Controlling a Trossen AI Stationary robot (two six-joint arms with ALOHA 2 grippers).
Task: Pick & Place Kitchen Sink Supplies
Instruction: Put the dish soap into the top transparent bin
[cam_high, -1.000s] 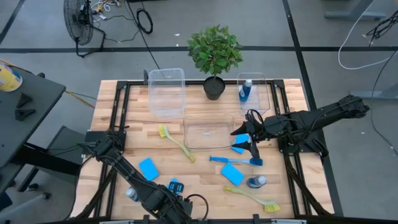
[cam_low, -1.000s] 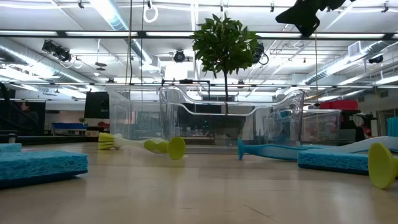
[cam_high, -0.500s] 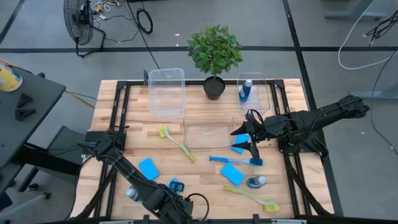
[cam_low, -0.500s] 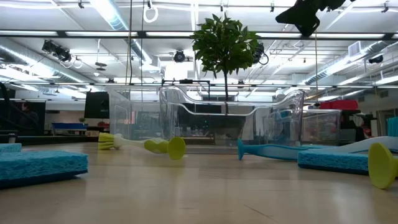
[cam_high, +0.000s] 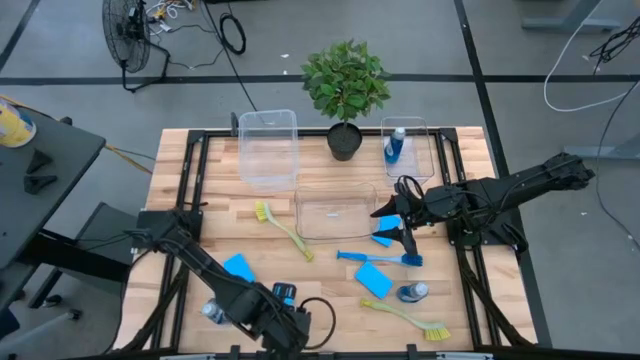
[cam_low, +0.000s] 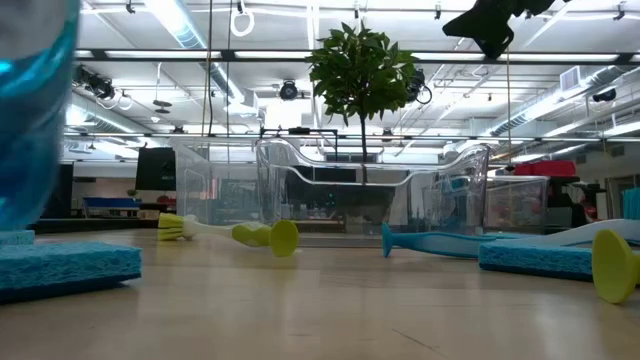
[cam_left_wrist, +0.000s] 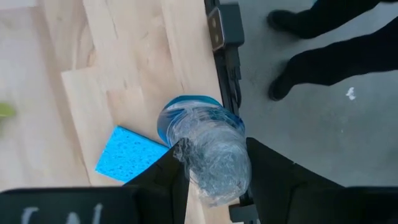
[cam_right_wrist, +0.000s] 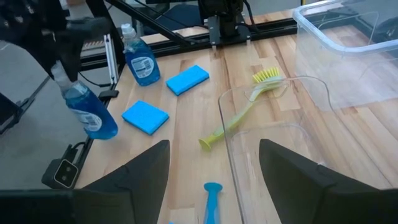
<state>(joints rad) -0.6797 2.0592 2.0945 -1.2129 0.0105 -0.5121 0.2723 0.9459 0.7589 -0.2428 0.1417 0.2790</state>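
Observation:
My left gripper hangs over the table's near left part, shut on a small clear bottle of blue liquid. That bottle looms at the left of the low view. A blue sponge lies below it. Other bottles stand near the left edge, by the near right and in the far right bin. More sponges, two yellow-green brushes and a blue brush lie flat. My right gripper waits open above the middle bin's right end. My left gripper pinches the bottle's upper part near the neck between its two fingers. The fingers come from above, pointing steeply down. The bottle hangs below them, roughly upright and slightly tilted, lifted clear of the table.
Three clear bins stand at the far left, middle and far right, with a potted plant between the far ones. A person's legs stand beyond the table's near edge. Bare wood lies near the front centre.
My left gripper has risen with the bottle, which now hangs clear of the table and has come into the low view at its left. My right gripper has kept still.

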